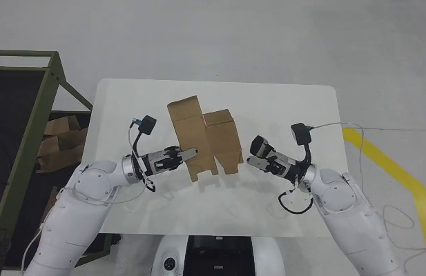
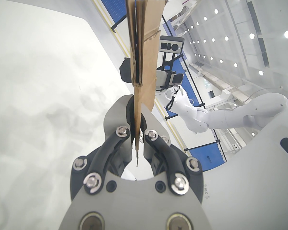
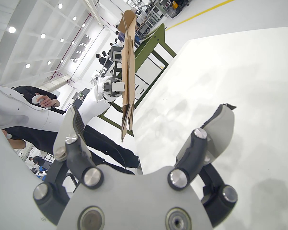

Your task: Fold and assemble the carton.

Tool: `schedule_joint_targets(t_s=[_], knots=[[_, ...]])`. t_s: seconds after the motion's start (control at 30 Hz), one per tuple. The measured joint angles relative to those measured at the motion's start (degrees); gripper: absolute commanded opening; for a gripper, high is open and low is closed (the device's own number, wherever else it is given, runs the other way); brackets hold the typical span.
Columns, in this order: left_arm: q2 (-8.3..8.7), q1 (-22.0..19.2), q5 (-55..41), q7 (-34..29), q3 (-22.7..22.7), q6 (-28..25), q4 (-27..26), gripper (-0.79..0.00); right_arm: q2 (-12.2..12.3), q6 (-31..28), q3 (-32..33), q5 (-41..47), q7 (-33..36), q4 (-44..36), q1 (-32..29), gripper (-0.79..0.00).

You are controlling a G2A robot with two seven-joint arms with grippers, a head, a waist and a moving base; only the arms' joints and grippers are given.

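The left tool (image 1: 190, 153) is pinching one edge of the flattened brown carton (image 1: 199, 131), its fingers clamped tight on the cardboard, and is holding it broad side up over the middle of the white counter (image 1: 288, 110). The right tool (image 1: 249, 161) is hanging just beside the carton's opposite edge, its fingers spread wide and gripping nothing, not touching the cardboard.

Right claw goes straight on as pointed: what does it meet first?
Probably the carton, edge-on dead ahead of the open right claw; the left claw holds its other side. Depth is unclear.
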Motion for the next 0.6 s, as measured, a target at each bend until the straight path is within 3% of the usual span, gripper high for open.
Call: schedule_joint_targets(t_s=[0.4,0.6], knots=[[0.01,-0.04,0.39,0.1,-0.02,0.11,-0.09,-0.785,0.0,0.02,-0.02,0.03,0.06,0.03,0.05,0.0],[-0.38,0.53,0.63,5.22,1.17,2.16,-1.05,-0.785,-0.27,-0.67,-0.61,0.1,-3.54,-0.6,-0.79,0.0]])
